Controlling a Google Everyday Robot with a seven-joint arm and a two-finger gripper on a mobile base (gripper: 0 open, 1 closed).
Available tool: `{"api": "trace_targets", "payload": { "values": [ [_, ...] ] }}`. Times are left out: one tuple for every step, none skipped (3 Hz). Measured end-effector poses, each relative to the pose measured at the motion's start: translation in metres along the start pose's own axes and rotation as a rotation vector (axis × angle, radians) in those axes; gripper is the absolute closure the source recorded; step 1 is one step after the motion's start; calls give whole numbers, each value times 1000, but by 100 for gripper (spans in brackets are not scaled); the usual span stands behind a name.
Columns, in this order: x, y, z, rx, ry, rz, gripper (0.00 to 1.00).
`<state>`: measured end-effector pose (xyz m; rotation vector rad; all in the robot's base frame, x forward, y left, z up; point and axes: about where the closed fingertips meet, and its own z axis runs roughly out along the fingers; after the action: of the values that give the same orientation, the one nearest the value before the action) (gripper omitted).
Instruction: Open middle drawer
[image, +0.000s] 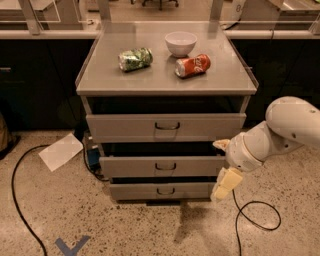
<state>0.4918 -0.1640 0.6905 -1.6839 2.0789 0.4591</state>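
Note:
The grey cabinet (165, 82) has three drawers. The middle drawer (135, 167) has a medium-height grey front and a small dark wire handle (165, 166) at its centre. A dark gap shows above its front. The taller top drawer (125, 127) is above it and the narrowest bottom drawer (135, 190) is below. My gripper (223, 165), on the white arm (280, 130), is at the right end of the middle drawer's front, well right of the handle. Its cream fingers (226, 183) stand apart, open and empty.
A crushed green can (135, 58), a white bowl (180, 43) and a red can (193, 65) lie on the cabinet top. A white sheet (61, 151), black cables (20, 200) (255, 220) and blue tape (70, 246) lie on the floor. Dark counters run behind.

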Motion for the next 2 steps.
{"api": "trace_targets", "payload": {
  "values": [
    [12, 6, 24, -46, 10, 11, 0],
    [12, 6, 24, -46, 10, 11, 0]
  ]
}}
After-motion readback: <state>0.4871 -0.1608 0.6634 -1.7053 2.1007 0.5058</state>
